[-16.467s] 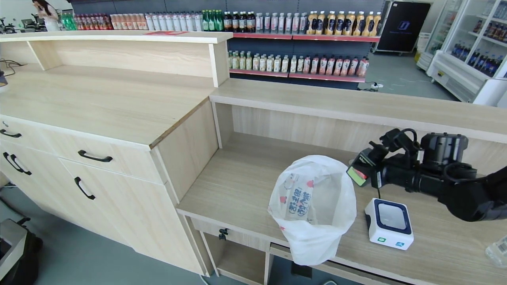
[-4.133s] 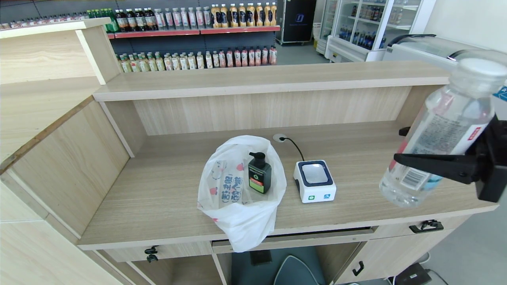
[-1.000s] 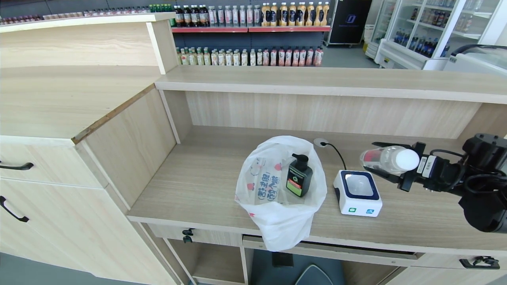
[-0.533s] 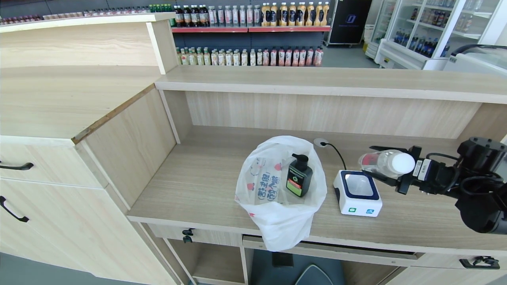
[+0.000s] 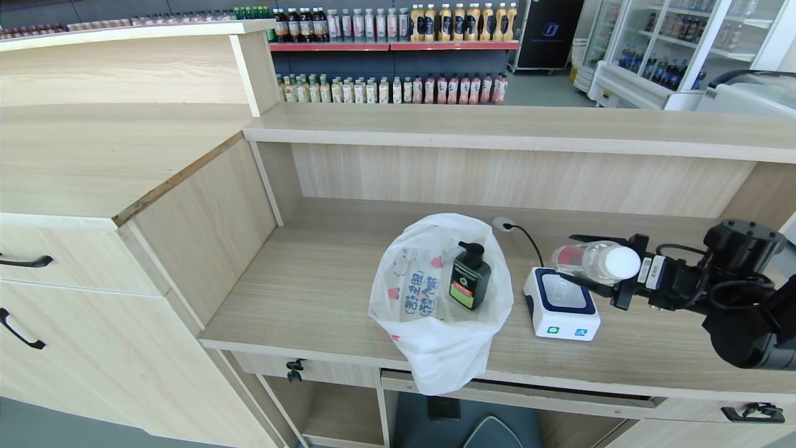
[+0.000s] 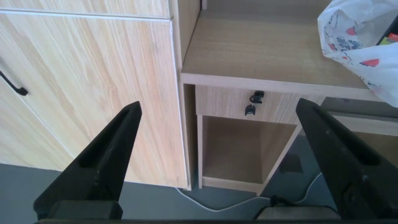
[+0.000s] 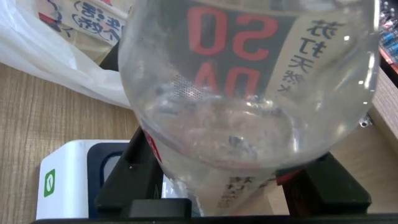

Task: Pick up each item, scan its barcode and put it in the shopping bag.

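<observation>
The right gripper (image 5: 577, 262) clamps a clear bottle (image 5: 594, 261) sideways, with the scanner (image 5: 563, 308) just beneath. The shopping bag (image 5: 435, 348), holding a pump bottle (image 5: 469, 283), stands beyond its tips. The left gripper (image 6: 219, 111) gapes wide, empty.

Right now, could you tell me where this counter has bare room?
The widest bare patch of counter lies between the side panel and the shopping bag. A narrower strip runs behind the bag. It is crowded over the scanner, where the right gripper holds the bottle.
</observation>
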